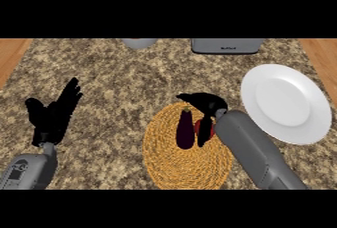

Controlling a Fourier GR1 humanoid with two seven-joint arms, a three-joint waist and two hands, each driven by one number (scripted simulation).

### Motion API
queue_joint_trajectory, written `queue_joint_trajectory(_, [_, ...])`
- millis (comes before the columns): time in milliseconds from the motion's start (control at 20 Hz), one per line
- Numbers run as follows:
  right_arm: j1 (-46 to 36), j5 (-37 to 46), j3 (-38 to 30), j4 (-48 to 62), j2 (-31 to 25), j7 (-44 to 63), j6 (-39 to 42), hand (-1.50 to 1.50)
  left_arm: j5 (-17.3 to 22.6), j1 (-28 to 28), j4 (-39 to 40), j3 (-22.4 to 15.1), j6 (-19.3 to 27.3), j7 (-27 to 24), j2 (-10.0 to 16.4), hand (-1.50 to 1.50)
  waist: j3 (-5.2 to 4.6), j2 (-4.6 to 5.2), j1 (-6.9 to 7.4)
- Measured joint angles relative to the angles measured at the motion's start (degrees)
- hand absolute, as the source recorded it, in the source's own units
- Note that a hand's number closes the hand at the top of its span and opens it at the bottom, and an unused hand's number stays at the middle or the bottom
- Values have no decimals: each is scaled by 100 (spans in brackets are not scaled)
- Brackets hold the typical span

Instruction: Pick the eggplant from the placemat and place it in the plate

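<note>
Far left, near the lower edge: left hand, spread and upright, resting, touching nothing. Under and around it, speckled brown counter. Up and to the right of that hand, at the far edge, a grey rounded vessel, cut off by the view. Between the two hands, much nearer the right one, a round woven placemat, golden. On the placemat's far half, the eggplant, dark purple, lying lengthwise, stem end pointing away from the robot, just on the near side of the right hand and just left of its grey forearm. Right hand over the eggplant's stem end in this view; whether spread, pressed together or pinching the eggplant, cannot tell. Beyond the right hand, at the far edge, a grey box-like appliance. Right of the right hand, just beside the forearm, the white plate, round, well apart from the left hand.
</note>
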Motion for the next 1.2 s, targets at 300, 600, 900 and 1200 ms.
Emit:
queue_joint_trajectory(300, [-64, 483, -84, 498, 242, -211, -235, -150, -151, 8, -17, 104, -99, 53, -106, 0, -3, -5, 6])
queue_joint_trajectory(600, [-175, 851, -95, 805, 394, -374, -111, 150, -315, 227, -392, 84, -77, 208, -251, 0, -17, -42, 12])
queue_joint_trajectory(900, [-269, 1035, 20, 908, 390, -817, -123, 150, -315, 149, -277, 194, -207, 182, -278, 0, -39, -73, 1])
queue_joint_trajectory(1200, [18, 989, 78, 538, 371, -955, -218, 150, -407, 204, -453, 232, -173, 332, -318, 0, -30, -86, -20])
